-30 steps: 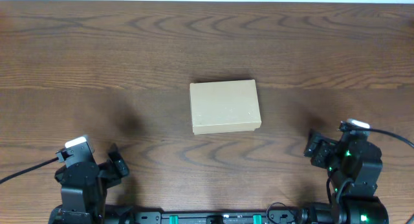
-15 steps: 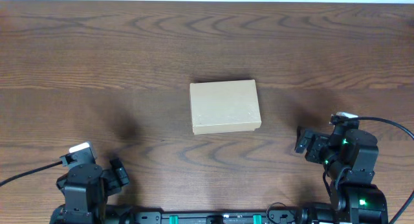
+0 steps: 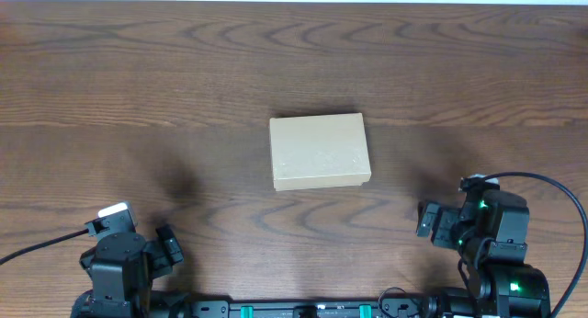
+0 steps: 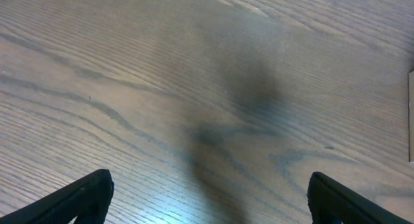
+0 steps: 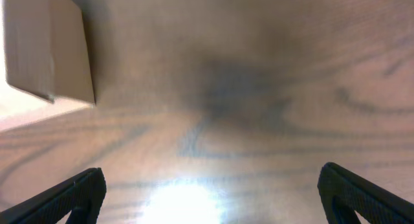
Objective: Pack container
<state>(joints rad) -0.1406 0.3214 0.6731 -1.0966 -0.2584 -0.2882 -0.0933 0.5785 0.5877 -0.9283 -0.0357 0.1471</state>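
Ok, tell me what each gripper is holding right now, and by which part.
Nothing. The left gripper and right gripper are open and empty; the container lies untouched.

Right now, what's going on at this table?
Nothing is being handled. The container sits closed in the middle of the table, with nothing touching it. The left end effector and right end effector are both open and empty, near the front edge, well apart from the container.

We see the cardboard box (image 3: 320, 152) lying on the counter (image 3: 184, 79), near the middle. Our left claw (image 3: 167, 245) is at the front, well off to the box's left. Our right claw (image 3: 428, 219) is at the front right, nearer the box but apart from it.
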